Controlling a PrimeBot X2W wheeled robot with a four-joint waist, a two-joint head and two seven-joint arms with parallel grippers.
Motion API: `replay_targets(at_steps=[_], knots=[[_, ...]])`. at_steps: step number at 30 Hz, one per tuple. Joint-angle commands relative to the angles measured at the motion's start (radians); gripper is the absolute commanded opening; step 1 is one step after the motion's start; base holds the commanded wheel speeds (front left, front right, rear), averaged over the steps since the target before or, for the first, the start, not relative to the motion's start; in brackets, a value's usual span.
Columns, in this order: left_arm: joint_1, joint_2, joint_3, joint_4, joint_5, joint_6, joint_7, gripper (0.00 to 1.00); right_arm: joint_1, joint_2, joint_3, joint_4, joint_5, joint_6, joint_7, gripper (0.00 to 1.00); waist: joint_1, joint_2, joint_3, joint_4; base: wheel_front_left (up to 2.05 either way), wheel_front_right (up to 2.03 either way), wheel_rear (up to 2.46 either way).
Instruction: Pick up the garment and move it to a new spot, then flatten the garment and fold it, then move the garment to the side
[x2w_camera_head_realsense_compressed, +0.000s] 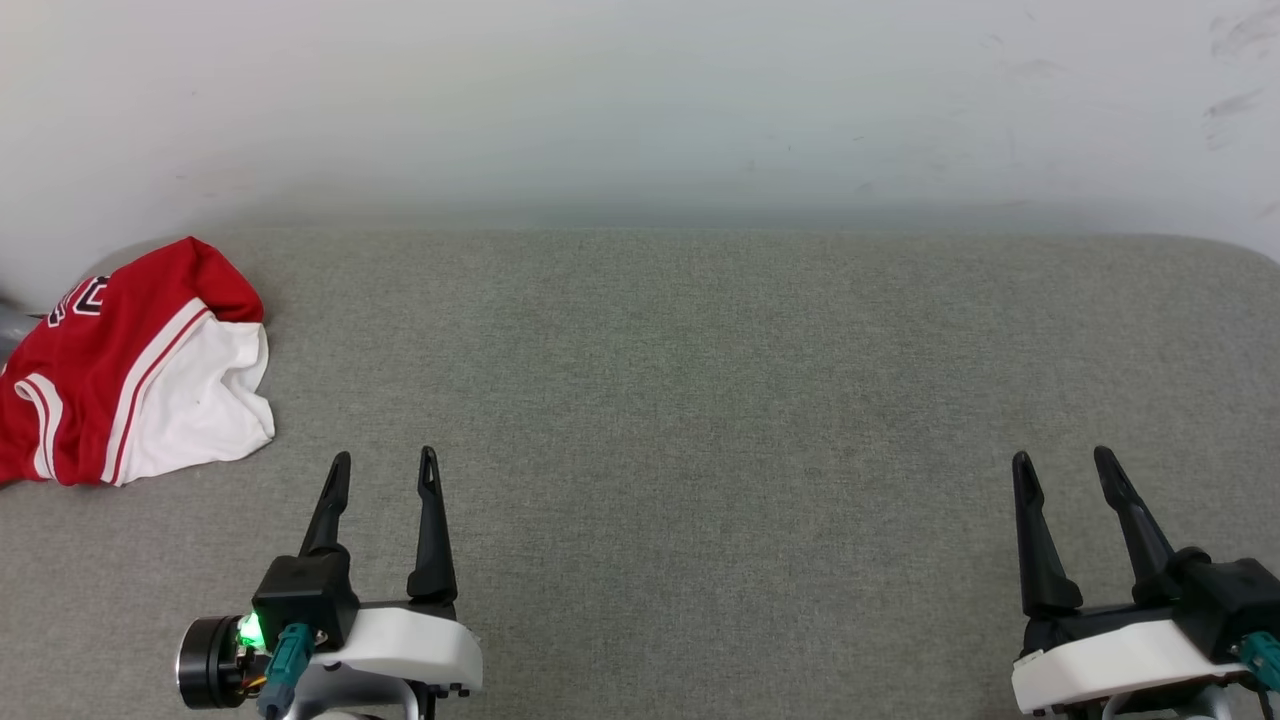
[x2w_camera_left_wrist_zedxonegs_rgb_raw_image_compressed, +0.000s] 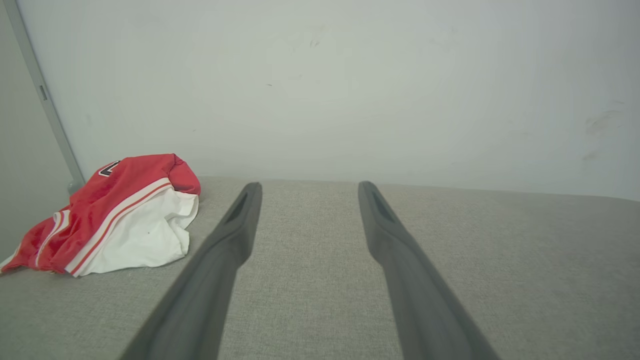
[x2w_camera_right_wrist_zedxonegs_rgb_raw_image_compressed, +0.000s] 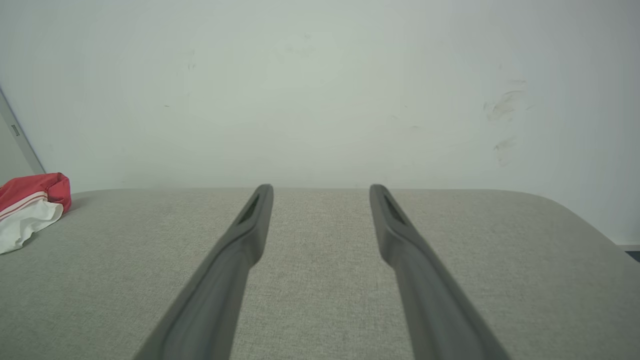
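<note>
red garment (x2w_camera_head_realsense_compressed: 130, 370) heaped, left edge of surface (x2w_camera_head_realsense_compressed: 700, 400)

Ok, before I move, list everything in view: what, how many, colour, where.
garment: one, red with white sleeve and striped trim, crumpled at the surface's far left.
padded surface: one, grey fabric, beneath everything.
wall: one, off-white, scuffed, behind the surface.
upright strip: one, grey, against the wall's left end.
left claw: one, dark, open, lower left, clear of the garment.
right claw: one, dark, open, lower right.
</note>
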Motion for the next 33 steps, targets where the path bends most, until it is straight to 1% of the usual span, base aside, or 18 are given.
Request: replay_targets(at_steps=[1,14,28,33], knots=[[0.006,0.0,0.0,-0.009,0.027,0.005,-0.01,1.0,0.007,0.003,0.0,-0.008,-0.021,0.0,-0.01,1.0,0.0,0.0,0.0,0.001,0.0,0.0,0.0],[0.019,-0.012,0.012,-0.01,0.092,-0.017,-0.03,1.0,0.015,0.003,0.002,-0.013,-0.068,0.0,-0.033,1.0,0.0,0.0,0.001,0.002,0.0,0.0,0.0],[0.018,-0.027,0.05,0.017,0.066,-0.067,-0.033,1.0,0.013,0.003,0.018,0.007,-0.021,0.0,-0.036,1.0,0.0,0.0,0.011,0.005,0.0,0.0,0.0],[0.015,-0.03,0.061,0.028,0.055,-0.083,-0.033,1.0,0.009,0.003,0.013,0.019,0.015,0.0,-0.036,1.0,0.0,0.0,0.016,0.005,0.0,0.0,0.0]])
